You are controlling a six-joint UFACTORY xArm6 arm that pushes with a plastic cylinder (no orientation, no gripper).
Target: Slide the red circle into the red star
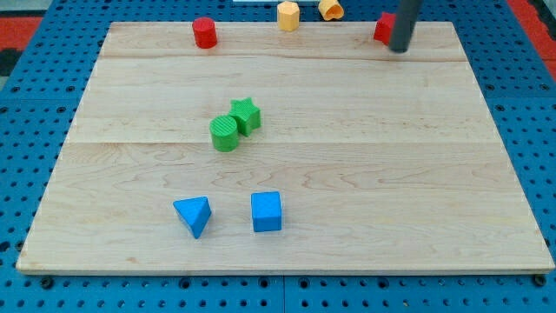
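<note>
The red circle (204, 32), a short red cylinder, stands near the board's top edge, left of centre. A red block (383, 28), the red star, sits at the top right, partly hidden behind my rod, so its shape is hard to make out. My tip (399, 49) rests on the board just to the right of and below that red block, touching or nearly touching it. The red circle is far to the left of my tip.
A green star (246, 115) touches a green cylinder (224, 134) near the board's middle. A blue triangle (193, 215) and a blue cube (267, 211) sit lower down. A yellow hexagon block (287, 15) and a yellow block (329, 9) lie at the top edge. The wooden board (434, 174) lies on blue pegboard.
</note>
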